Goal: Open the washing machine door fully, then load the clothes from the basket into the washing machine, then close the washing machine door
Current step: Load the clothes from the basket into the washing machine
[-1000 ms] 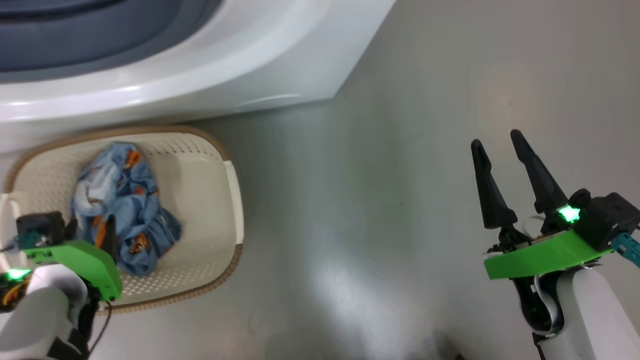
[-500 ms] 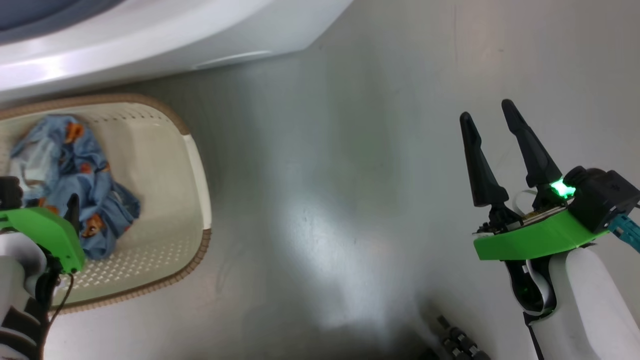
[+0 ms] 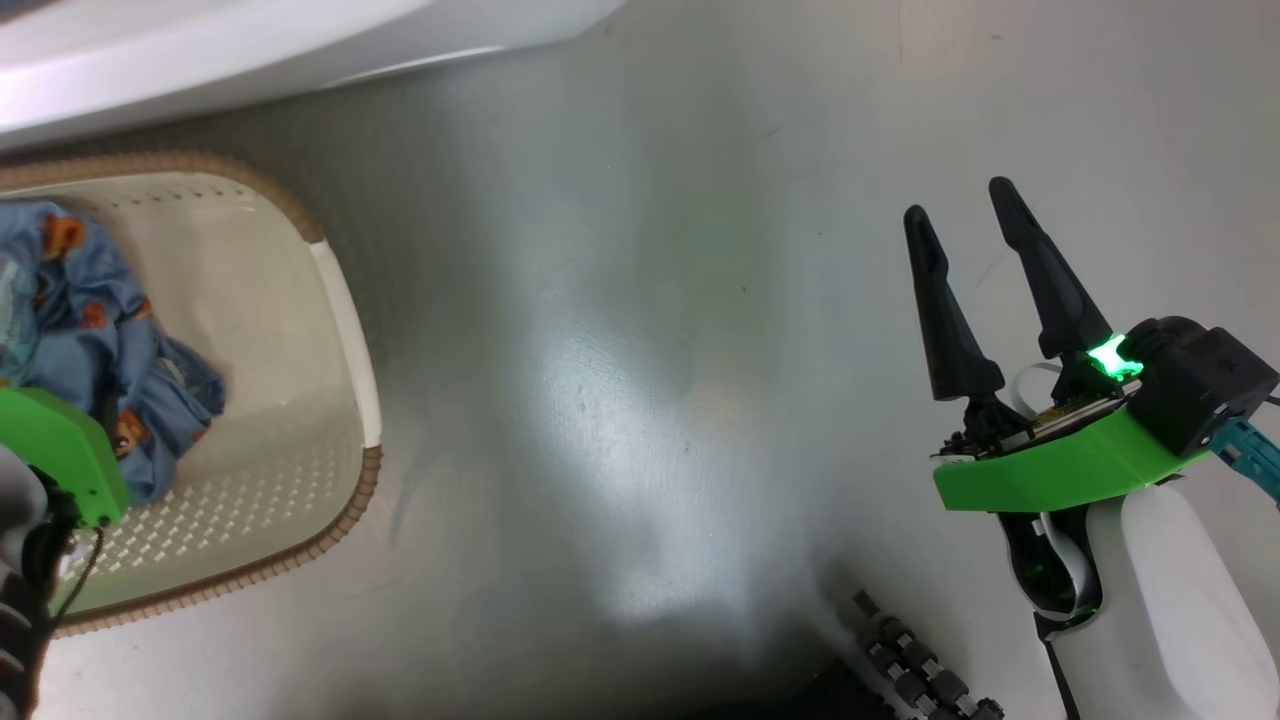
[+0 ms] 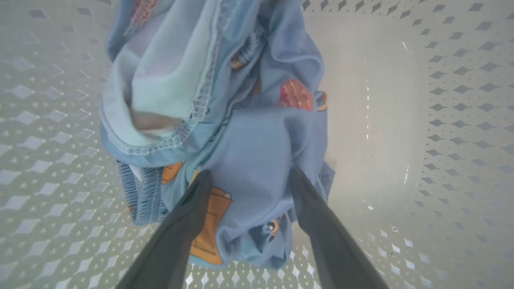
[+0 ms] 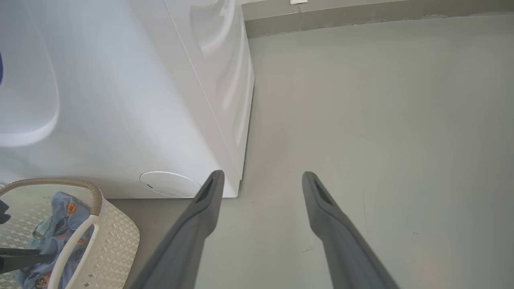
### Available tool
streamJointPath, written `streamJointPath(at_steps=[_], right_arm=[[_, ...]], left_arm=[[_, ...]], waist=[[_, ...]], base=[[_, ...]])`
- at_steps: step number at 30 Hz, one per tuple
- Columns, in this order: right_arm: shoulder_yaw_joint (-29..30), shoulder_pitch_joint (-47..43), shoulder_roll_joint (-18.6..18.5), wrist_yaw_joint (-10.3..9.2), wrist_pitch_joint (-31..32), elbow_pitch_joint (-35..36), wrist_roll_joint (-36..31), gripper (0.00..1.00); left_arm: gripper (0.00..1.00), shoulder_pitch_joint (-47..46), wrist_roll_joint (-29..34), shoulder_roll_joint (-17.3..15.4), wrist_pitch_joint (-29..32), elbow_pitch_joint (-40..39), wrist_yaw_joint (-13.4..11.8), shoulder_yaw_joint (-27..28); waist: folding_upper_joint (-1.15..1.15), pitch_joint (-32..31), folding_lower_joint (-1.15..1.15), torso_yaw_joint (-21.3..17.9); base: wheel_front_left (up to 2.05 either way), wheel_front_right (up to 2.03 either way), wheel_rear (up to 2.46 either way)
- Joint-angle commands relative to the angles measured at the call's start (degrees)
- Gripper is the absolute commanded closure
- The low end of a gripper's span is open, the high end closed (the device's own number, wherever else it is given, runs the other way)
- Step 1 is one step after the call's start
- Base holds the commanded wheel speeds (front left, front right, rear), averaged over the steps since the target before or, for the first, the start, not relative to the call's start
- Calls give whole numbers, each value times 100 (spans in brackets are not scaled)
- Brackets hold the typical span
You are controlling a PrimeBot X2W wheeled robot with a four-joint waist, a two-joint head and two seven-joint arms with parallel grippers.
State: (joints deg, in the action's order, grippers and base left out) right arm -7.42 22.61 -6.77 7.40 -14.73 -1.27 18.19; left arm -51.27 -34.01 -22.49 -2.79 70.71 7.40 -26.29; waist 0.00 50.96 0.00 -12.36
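Blue cloth with orange prints, the clothes [image 4: 257,132], lies inside the cream basket [image 3: 365,480], which stands on the grey floor [image 3: 640,300] just before the white washing machine [image 5: 120,100]. Since a second ago the head camera has turned, so basket and machine sit further left in its view. The left gripper [image 4: 249,174] points down into the basket, its jaws wide apart with a fold of cloth between them, not pinched. The right gripper [image 3: 958,200] hovers over bare floor, jaws wide and empty. The right wrist view gives the machine's small round flap [image 5: 170,184].
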Motion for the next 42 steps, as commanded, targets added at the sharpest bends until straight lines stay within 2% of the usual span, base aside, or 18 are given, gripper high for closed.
streamJointPath(at_steps=[1, 4, 5, 7, 8, 18, 24, 32, 37, 42], right_arm=[[-137, -78, 29, 9, -27, 140, -29, 0], [-161, -70, 23, 9, -27, 132, -30, 0], [-169, -67, 19, 9, -27, 131, -30, 0], [-183, -56, 14, 9, -27, 136, -31, 0], [-186, -50, 11, 9, -27, 140, -32, 0], [-101, 11, -1, 9, -27, 125, -50, 0], [-5, -4, -10, 9, -27, 29, -22, 0], [76, -201, -83, 9, -27, -137, 36, 0], [126, -453, -181, 9, -27, -272, 90, 0], [194, -751, -293, 9, -27, -366, 153, 0]], left_arm=[[0, 18, -68, -339, 7, 18, 9, 60], [0, -32, -162, -351, 58, 26, 9, -46], [24, -43, -199, -354, 72, 30, 9, -73], [91, -65, -268, -366, 102, 38, 9, -128], [100, -74, -333, -366, 125, 43, 9, -129], [100, -118, -746, -292, 7, 31, 9, -271], [100, 132, -1261, -114, -556, -130, 9, -125], [100, 582, -1639, 9, -1112, -548, 9, -234], [100, 925, -1830, 22, -1215, -1072, 9, -210], [100, 1406, -1514, 0, -1219, -1968, 9, 326]], waist=[[0, 51, 0, -32], [0, 84, 0, -43], [0, 93, 0, -48], [0, 110, 0, -58], [0, 113, 0, -61], [0, -22, 0, 70], [0, -500, 0, 277], [0, -1276, 0, 502], [0, -1877, 0, 649], [0, -2438, 0, 783]], base=[[0, 0, 0], [0, 0, 0], [0, 0, 0], [0, 0, 0], [0, 0, 0], [0, 0, 0], [0, 0, 0], [0, 0, 0], [0, 0, 0], [0, 0, 0]])
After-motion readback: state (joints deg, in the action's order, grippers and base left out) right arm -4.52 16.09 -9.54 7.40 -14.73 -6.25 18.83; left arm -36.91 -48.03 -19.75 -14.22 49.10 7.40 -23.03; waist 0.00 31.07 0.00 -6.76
